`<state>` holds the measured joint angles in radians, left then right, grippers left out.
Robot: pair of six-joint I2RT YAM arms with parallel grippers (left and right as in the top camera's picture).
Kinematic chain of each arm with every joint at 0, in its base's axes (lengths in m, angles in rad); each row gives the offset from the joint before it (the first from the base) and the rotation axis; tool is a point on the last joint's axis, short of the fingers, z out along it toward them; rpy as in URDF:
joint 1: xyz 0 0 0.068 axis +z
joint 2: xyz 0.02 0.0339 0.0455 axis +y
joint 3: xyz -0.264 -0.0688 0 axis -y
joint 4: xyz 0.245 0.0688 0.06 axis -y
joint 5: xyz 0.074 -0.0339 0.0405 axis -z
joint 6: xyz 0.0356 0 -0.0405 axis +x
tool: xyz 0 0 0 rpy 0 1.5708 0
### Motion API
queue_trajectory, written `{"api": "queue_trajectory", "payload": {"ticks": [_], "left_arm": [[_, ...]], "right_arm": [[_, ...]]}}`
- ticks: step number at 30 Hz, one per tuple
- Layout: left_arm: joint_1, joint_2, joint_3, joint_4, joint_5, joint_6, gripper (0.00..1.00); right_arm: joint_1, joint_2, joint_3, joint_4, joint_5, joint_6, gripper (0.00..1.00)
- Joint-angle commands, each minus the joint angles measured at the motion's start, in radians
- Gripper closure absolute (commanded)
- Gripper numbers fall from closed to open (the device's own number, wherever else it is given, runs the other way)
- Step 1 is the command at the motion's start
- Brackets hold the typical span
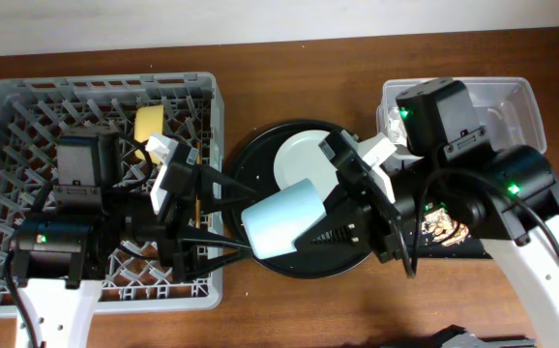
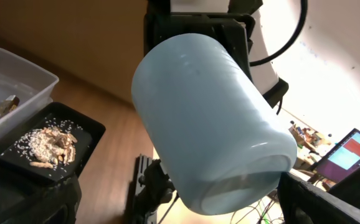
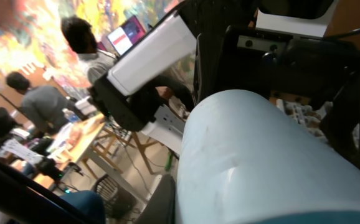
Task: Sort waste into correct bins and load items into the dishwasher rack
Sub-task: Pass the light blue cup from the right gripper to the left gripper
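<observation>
Light-blue cup (image 1: pixel 281 217) pinched tight in right gripper (image 1: pixel 334 205), left gripper (image 1: pixel 246 220) gaping wide; risks dropping onto round black tray (image 1: pixel 250 159) if released early.

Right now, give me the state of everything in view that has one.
Blue cup: in the air, on its side, held by the right tool.
Right tool: shut on the blue cup.
Left tool: open, straddling the cup.
Plate: flat on the round tray.
Yellow bowl: in the rack.
Small black tray: holding food scraps.
</observation>
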<state>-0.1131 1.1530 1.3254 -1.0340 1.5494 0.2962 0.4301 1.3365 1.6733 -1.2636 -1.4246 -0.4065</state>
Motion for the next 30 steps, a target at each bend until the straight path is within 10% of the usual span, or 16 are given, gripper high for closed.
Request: {"api": "queue_trajectory", "payload": {"ticks": [1, 23, 30], "left_arm": [[-0.046, -0.002, 0.007, 0.010, -0.027, -0.021, 0.01], [-0.046, -0.001, 0.007, 0.031, -0.036, -0.021, 0.01], [-0.046, -0.001, 0.007, 0.027, -0.163, -0.021, 0.01]], "right_arm": [[0.034, 0.047, -0.014, 0.004, 0.306, -0.008, 0.96], [-0.151, 0.045, -0.014, -0.043, 0.607, -0.005, 0.96], [-0.200, 0.031, -0.014, -0.173, 0.182, -0.139, 0.96]]}}
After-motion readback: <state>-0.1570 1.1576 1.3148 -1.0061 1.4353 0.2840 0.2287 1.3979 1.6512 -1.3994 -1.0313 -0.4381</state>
